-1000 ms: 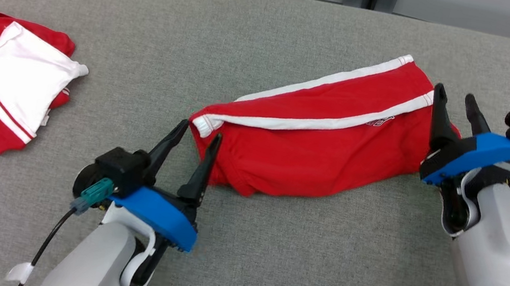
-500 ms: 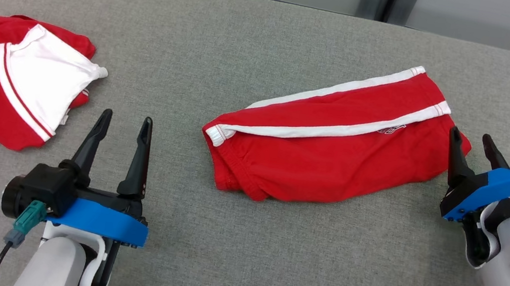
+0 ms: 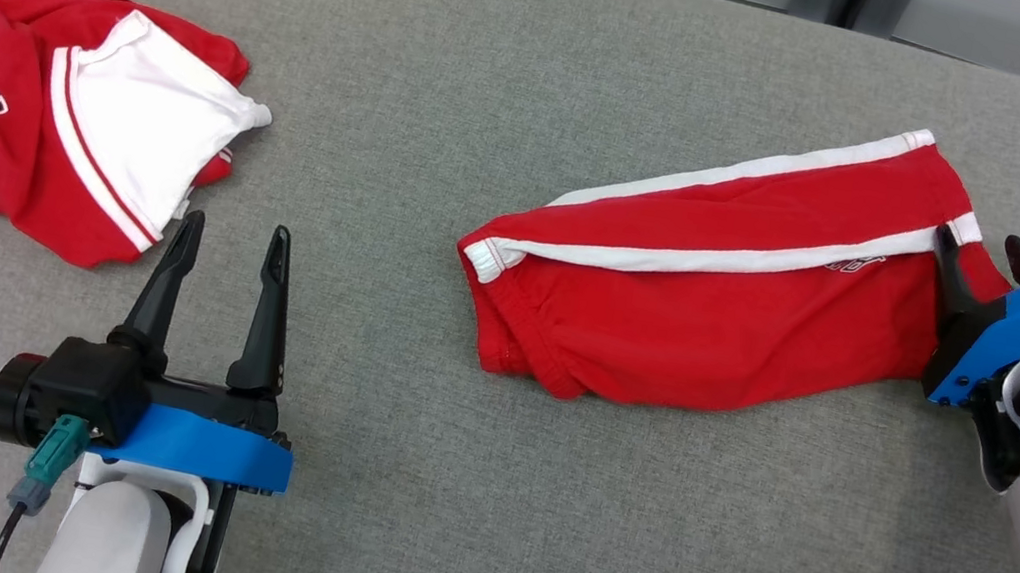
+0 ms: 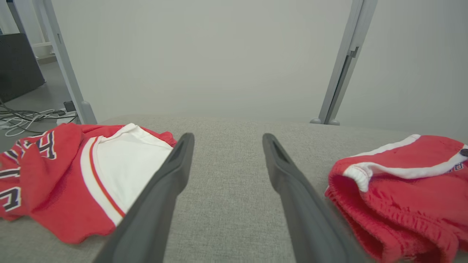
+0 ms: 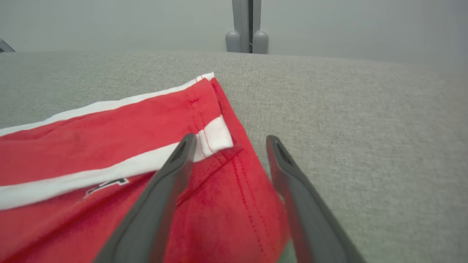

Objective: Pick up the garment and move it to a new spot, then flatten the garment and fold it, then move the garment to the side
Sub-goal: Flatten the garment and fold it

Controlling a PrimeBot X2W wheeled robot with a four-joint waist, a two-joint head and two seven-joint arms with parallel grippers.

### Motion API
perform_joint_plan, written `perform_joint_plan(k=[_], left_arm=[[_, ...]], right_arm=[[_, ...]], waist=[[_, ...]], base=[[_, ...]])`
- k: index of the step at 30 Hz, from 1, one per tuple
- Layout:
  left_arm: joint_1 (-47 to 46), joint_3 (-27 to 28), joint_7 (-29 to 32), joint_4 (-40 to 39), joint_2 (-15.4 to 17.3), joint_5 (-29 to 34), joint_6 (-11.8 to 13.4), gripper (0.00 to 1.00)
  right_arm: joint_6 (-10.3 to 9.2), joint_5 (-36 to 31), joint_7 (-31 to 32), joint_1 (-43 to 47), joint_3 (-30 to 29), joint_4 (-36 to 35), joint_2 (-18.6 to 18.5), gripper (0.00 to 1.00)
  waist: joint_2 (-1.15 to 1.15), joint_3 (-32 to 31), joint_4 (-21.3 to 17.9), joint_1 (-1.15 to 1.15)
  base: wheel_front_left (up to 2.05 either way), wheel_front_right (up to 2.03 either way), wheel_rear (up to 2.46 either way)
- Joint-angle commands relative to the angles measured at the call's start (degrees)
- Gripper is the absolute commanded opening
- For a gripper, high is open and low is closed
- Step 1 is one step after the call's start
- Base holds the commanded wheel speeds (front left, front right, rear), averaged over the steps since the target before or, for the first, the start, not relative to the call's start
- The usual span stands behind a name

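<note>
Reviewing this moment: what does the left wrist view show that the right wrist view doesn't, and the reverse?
Left wrist view: a crumpled red-and-white jersey, floor cables, and the elastic waistband end of the red shorts, either side of the open left gripper. Right wrist view: the shorts' striped hem corner, framed by the open right gripper. Shared: the shorts on the grey table.

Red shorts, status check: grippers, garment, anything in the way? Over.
Left gripper open, empty, over grey table. Right gripper open astride hem corner of red shorts, no grip. Shorts folded, lying flat. Crumpled jersey far left, apart from them.
</note>
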Motion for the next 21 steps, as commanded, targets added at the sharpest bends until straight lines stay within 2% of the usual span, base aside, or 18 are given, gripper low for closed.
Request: perform_joint_plan(k=[1,8,12,13,14,15,21], left_arm=[[0.2,0.3,-0.2,-0.1,-0.2,1.0,-0.4,1.00],[-0.1,0.8,-0.2,-0.2,-0.5,2.1,-0.4,1.00],[-0.6,0.4,-0.2,-0.1,-0.5,1.6,-0.2,1.00],[-0.6,0.3,-0.2,-0.1,-0.5,1.4,0.0,1.00],[-0.7,0.2,-0.2,0.0,-0.5,1.2,0.1,1.00],[-0.6,0.1,-0.2,0.1,-0.5,1.1,0.2,1.00],[0.7,0.1,-0.2,0.4,-0.5,1.5,0.5,1.00]], right_arm=[[0.03,-1.2,0.9,-1.4,0.3,1.8,-0.8,1.00],[0.03,-4.1,4.0,-2.7,1.2,5.2,-1.1,1.00],[0.03,-4.8,6.8,-2.5,1.5,6.2,0.2,1.00],[0.03,-4.7,7.4,-2.3,1.5,6.3,0.7,0.45],[0.03,-4.6,7.8,-2.1,1.7,6.4,1.2,0.05],[0.04,-4.4,8.1,-1.9,1.7,6.5,1.4,0.00],[0.03,-2.6,4.5,-0.6,2.1,4.9,2.8,0.00]], waist=[[0.00,0.6,0.7,0.00],[0.00,1.1,1.4,0.00],[0.00,1.3,1.5,0.00],[0.00,1.3,1.4,0.00],[0.00,1.3,1.3,0.00],[0.00,1.2,1.1,0.00],[0.00,-0.7,-1.0,0.00]], base=[[0.00,0.00,0.00],[0.00,0.00,0.00],[0.00,0.00,0.00],[0.00,0.00,0.00],[0.00,0.00,0.00],[0.00,0.00,0.00],[0.00,0.00,0.00]])
